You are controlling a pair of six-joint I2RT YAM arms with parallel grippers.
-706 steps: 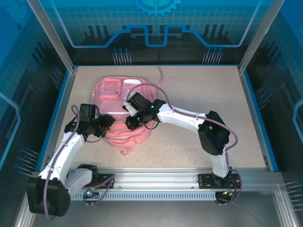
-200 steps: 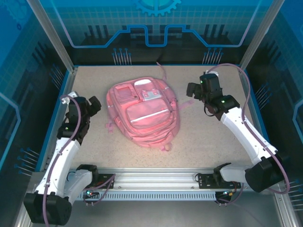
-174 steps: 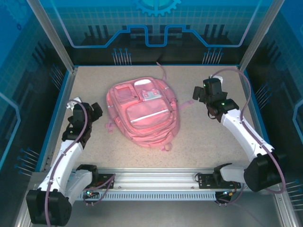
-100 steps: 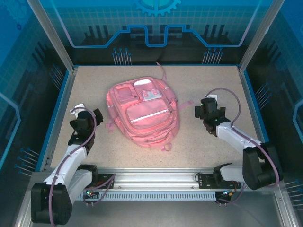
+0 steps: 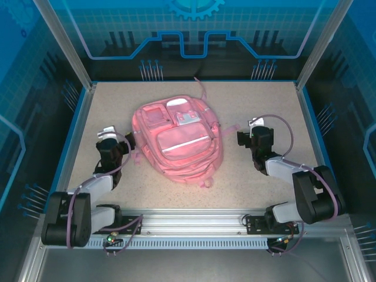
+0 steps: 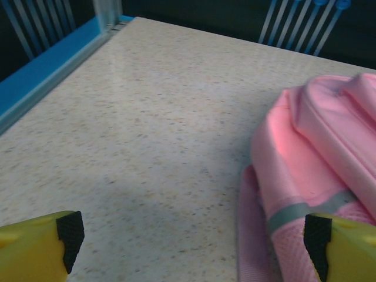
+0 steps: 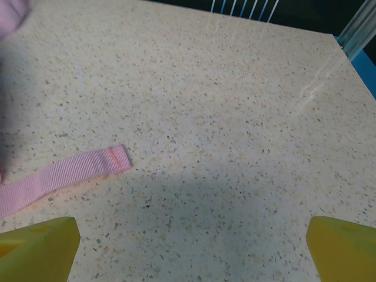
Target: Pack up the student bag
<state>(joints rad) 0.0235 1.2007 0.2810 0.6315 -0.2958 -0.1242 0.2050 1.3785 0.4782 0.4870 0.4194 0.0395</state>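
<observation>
On speckled table point(image 5: 264, 106) — student bag point(image 5: 179, 141) | pink padded fabric | rounded

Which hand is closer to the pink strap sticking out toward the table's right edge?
Right. The right hand sits beside the strap; the left hand is on the opposite side of the student bag.

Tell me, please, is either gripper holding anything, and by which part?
Nothing is held: the left gripper and right gripper stand open and empty beside the student bag.
</observation>
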